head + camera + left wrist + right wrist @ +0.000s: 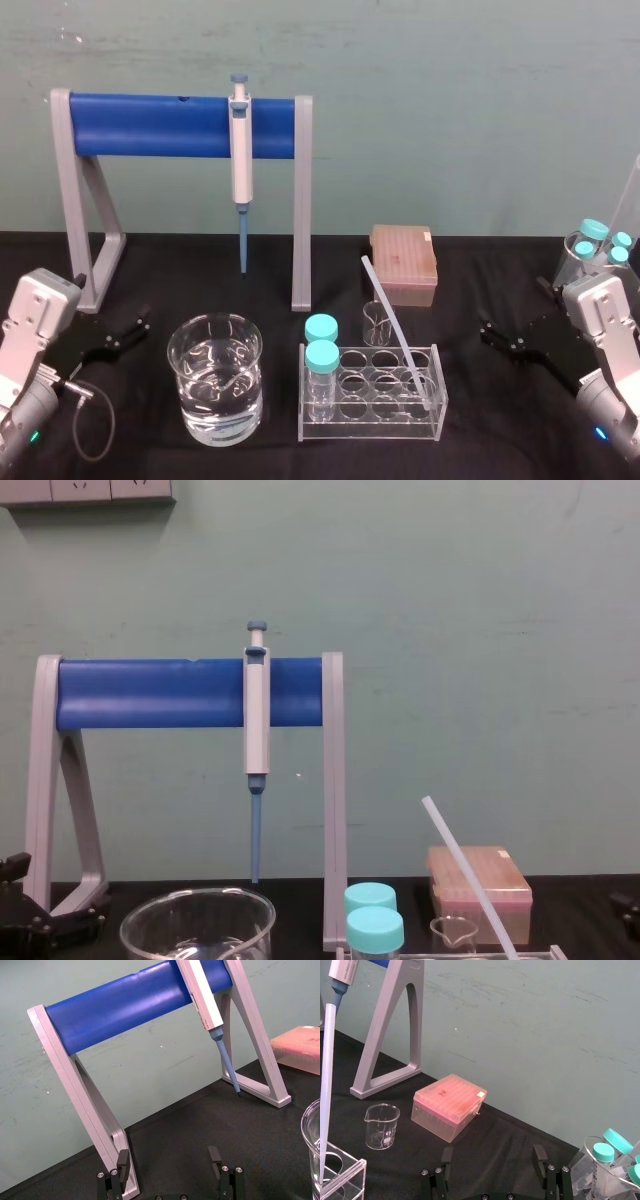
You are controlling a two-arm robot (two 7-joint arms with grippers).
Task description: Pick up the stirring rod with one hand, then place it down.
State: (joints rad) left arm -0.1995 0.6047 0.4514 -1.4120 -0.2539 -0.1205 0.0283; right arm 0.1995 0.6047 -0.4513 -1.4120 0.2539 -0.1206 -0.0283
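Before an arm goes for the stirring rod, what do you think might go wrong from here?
1. The stirring rod leans tilted in the clear rack; a sideways pull could drag or tip the rack.
2. The small beaker stands just behind the rod and may get knocked.
3. The rod is thin; the right gripper, jaws open beside the rack, may let it slip. The left gripper sits open by the pipette stand.

Both arms sit low at the desk's front corners, wrists angled inward. Left gripper (pixel 128 332) hangs by the left edge, jaws spread wide. Right gripper (pixel 500 342) is by the right edge, same deal, fingers (pixel 447 1155) well apart.
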